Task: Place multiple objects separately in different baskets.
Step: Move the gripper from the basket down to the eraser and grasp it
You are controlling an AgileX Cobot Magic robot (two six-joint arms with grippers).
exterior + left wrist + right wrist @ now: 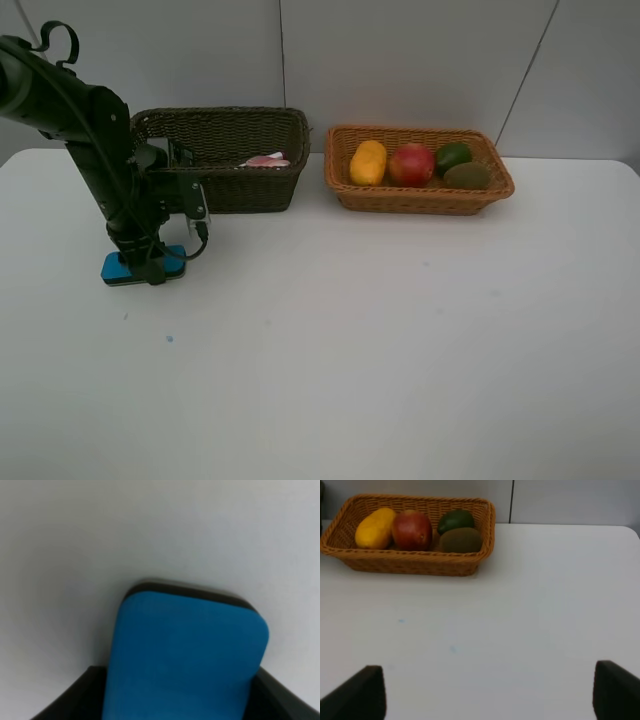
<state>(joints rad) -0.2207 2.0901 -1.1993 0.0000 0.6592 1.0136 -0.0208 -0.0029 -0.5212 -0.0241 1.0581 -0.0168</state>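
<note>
Near the left edge of the table, the left gripper is down over the blue flat eraser, fingers either side; they have clamped it. I'd say hold squarely and lift straight before moving to the dark basket just behind. Far right, the tan basket holds the fruit; the right gripper hangs with jaws apart.

Readable text: none in any view.
Blue flat eraser: plain face, no print visible.
Baskets and fruits: no label or number can be read.
</note>
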